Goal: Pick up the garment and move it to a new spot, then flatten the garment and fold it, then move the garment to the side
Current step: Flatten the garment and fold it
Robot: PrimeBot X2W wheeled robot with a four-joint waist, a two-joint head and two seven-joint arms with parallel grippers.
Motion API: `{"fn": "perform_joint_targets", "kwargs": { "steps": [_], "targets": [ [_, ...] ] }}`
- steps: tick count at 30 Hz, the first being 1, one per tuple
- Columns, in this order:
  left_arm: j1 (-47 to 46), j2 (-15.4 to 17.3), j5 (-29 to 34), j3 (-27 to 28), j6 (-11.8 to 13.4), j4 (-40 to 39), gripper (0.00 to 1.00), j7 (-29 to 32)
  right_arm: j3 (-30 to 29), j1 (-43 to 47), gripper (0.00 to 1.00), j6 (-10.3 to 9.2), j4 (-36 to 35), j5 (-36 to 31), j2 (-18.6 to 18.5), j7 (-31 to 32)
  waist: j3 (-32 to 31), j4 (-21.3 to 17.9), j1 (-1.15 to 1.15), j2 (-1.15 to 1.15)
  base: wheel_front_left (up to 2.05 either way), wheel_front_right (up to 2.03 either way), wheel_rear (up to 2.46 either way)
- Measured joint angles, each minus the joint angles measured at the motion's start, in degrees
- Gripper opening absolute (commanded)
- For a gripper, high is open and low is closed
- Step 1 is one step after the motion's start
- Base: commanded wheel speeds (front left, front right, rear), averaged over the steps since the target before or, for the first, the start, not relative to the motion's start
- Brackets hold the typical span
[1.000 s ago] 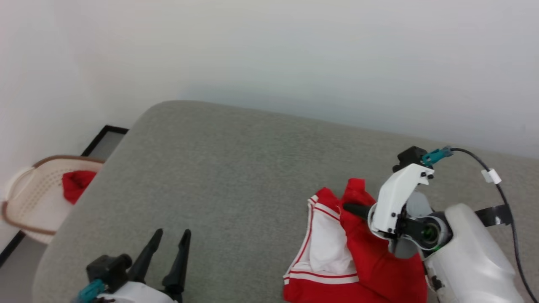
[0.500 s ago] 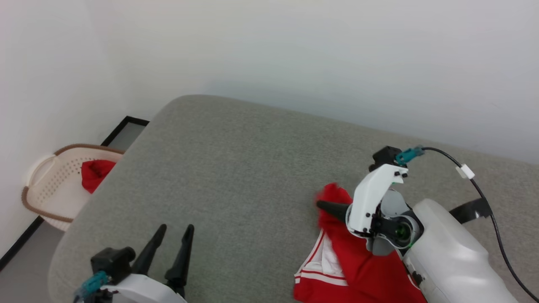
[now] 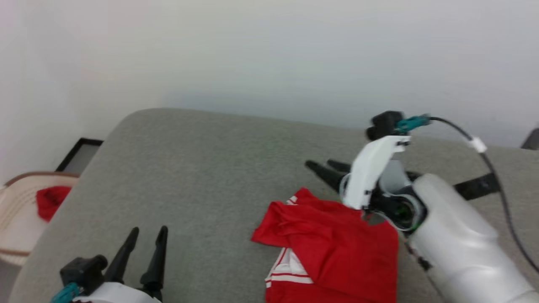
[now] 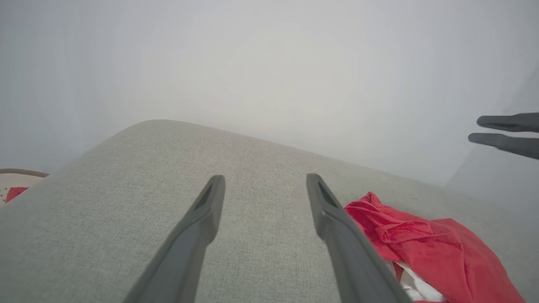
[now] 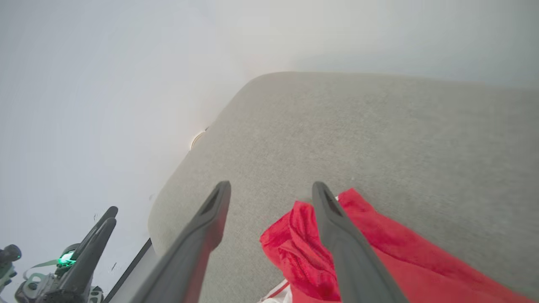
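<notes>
On the near right part of the grey upholstered surface (image 3: 202, 168), the garment (image 3: 337, 244) lies in a crumpled heap, red cloth doubled over itself with a white sleeve and its striped trim peeking out at the near left. Its nearest part runs off the bottom of the head view. The right gripper (image 3: 320, 163) hangs just past the heap's far edge, fingers apart and holding nothing; from the left wrist view it appears to be clear above the cloth. The left gripper (image 3: 148, 230) waits well to the left, fingers also spread and empty.

The jersey looks light, thin and limp. It would likely sag and bunch from any single pinch, and the smooth knit may slip unless a doubled edge or seam is taken. Which fold hides the collar or shoulders is hard to tell, so the raised ridge at the heap's left looks the safest hold.
</notes>
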Motion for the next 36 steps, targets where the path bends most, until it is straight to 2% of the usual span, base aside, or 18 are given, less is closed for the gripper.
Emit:
{"fn": "perform_joint_targets", "kwargs": {
  "steps": [7, 13, 19, 27, 36],
  "targets": [
    [2.3, 0.0, 1.4, 3.1, 0.0, -2.1, 1.00, 0.0, 1.6, 6.5, 1.00, 0.00, -13.9, -5.5, -11.4, -9.8, -0.4, -4.9, 0.00, 0.00, 0.00, 0.00, 0.00],
    [5.0, 0.0, 3.3, 6.1, 0.0, -3.9, 1.00, 0.0, 1.2, 12.4, 1.00, -0.01, -22.4, -10.7, -20.6, -19.2, -0.8, -9.2, 0.00, 0.00, 0.00, 0.00, 0.00],
    [7.8, -0.4, 5.8, 8.3, 0.0, -5.5, 1.00, 0.0, -3.1, 18.3, 1.00, -0.01, -25.1, -14.8, -25.8, -27.9, -1.3, -13.0, 0.00, 0.00, 0.00, 0.00, 0.00],
    [9.6, -1.0, 8.0, 10.3, 0.0, -6.5, 1.00, 0.0, -11.1, 27.7, 1.00, -0.01, -24.9, -20.3, -27.9, -36.3, -2.5, -15.8, 0.00, 0.00, 0.00, 0.00, 0.00],
    [11.1, -1.3, 10.2, 12.2, 0.0, -7.8, 1.00, 0.0, -20.4, 39.5, 1.00, -0.01, -27.0, -25.6, -24.8, -38.3, -3.6, -15.7, 0.00, 0.00, 0.00, 0.00, 0.00]
  ]
}}
